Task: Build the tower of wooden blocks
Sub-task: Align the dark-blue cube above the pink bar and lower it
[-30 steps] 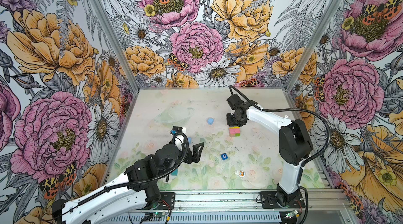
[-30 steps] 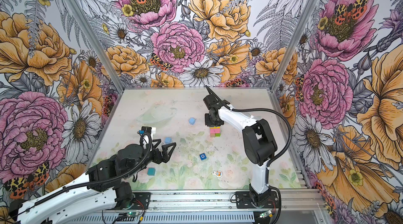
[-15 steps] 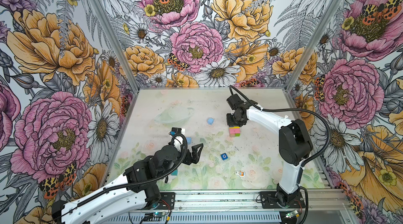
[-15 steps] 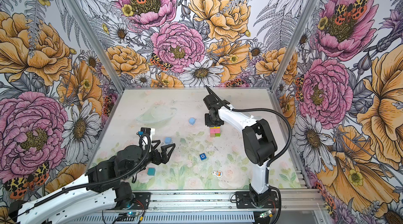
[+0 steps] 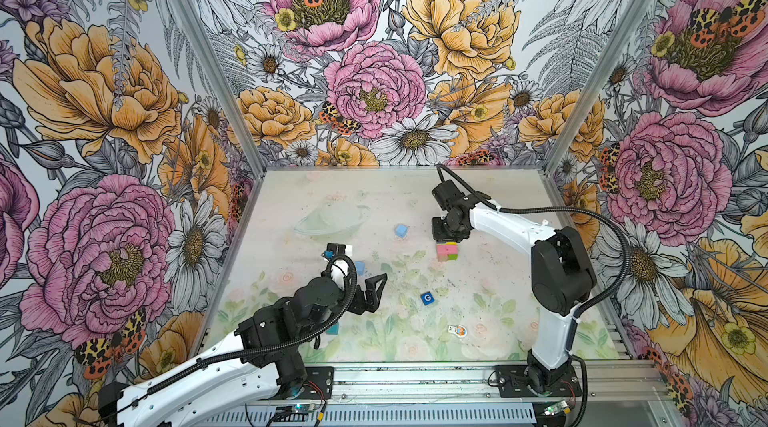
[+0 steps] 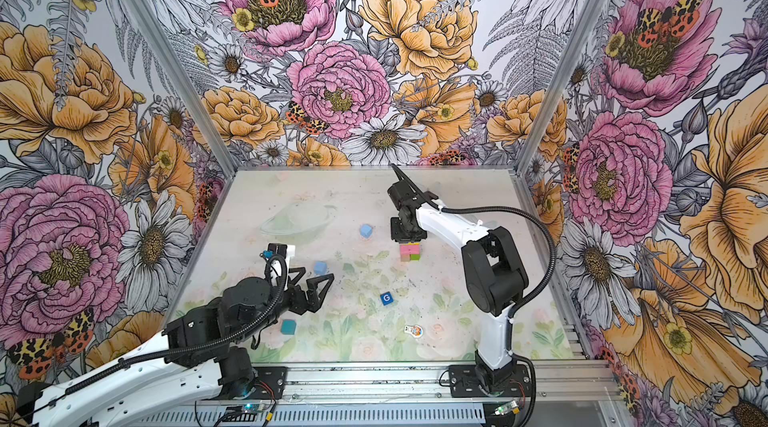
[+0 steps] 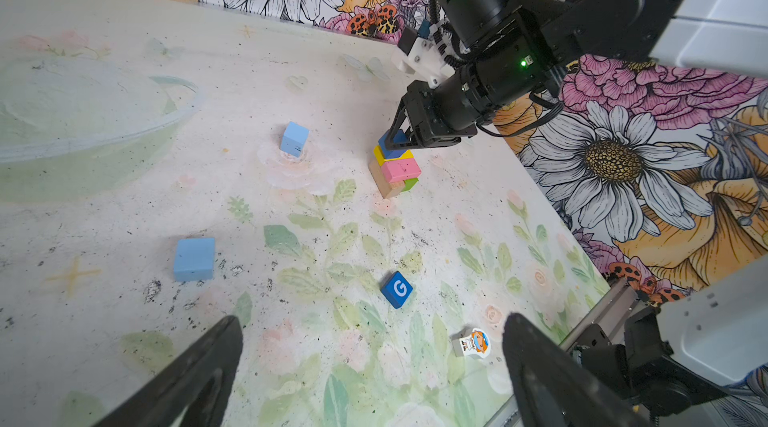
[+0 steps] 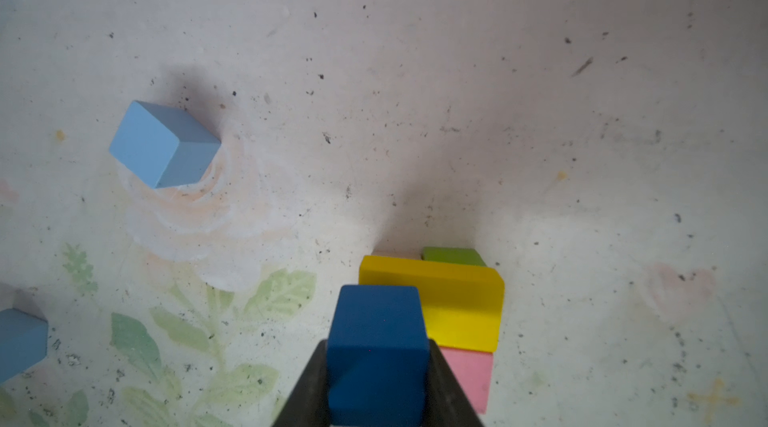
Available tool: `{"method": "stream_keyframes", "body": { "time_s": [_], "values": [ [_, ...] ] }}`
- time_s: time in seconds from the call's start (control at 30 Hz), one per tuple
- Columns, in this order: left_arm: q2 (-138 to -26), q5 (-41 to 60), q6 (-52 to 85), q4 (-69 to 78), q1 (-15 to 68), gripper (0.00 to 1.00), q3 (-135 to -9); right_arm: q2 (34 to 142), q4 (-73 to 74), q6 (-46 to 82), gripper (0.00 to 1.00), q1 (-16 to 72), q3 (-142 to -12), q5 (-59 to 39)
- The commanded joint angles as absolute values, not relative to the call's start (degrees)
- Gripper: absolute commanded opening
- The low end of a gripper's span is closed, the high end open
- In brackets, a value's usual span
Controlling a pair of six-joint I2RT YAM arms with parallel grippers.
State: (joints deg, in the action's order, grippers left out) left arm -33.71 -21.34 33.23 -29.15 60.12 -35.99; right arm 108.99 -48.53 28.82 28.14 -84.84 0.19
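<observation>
Floral-print walls (image 5: 374,84) enclose three sides. The table (image 5: 485,179) is pale with a faded flower pattern, scuffed and speckled dark. Both arm bases are bolted to an aluminium rail (image 5: 415,381) at the front edge.

Step in hand: placing the third layer.
- The right gripper (image 7: 399,140) pinches a dark blue cube (image 8: 376,346) directly over the tower (image 7: 395,173), which stands right of centre toward the back of the table.
- The tower so far has a plain-wood block (image 7: 382,184) and a green block (image 8: 453,256) as base, with a pink block (image 7: 400,169) and a yellow block (image 8: 461,308) above them.
- The cube looks to be touching the yellow block, or just above it; the views don't show whether it is seated. It appears to sit toward one end of the yellow block rather than centred.

Next move, as a judgement: confirm the cube sits flat, release without side drag, then lift straight up. The stack is narrow and easy to nudge.

The left gripper (image 7: 372,321) hangs spread wide and empty above the front-left of the table.

Loose blocks:
- far light blue cube (image 5: 401,231), left of the tower
- near light blue cube (image 5: 359,268), just beyond the left gripper
- teal cube (image 6: 288,326), partly under the left arm
- G cube (image 5: 427,298), mid-front, and probably the last to go on

The cartoon figure piece (image 5: 457,330) lies near the front and is not part of the build.
</observation>
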Motion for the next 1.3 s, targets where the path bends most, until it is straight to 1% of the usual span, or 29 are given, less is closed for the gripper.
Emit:
{"method": "stream_keyframes", "body": {
  "time_s": [0.0,0.47,1.27],
  "values": [
    [-32.73,-20.50,34.08,-29.25,59.77,0.99,-35.33,107.19,-48.16,28.67,0.33,27.89,-83.56,0.44],
    [-30.43,-20.12,34.98,-29.27,60.02,0.99,-34.55,105.04,-48.34,29.00,0.33,28.00,-82.18,0.54],
    [-28.88,-20.60,34.89,-29.67,60.03,0.99,-33.75,106.84,-49.47,29.71,0.34,28.53,-84.24,0.09]
  ]
}}
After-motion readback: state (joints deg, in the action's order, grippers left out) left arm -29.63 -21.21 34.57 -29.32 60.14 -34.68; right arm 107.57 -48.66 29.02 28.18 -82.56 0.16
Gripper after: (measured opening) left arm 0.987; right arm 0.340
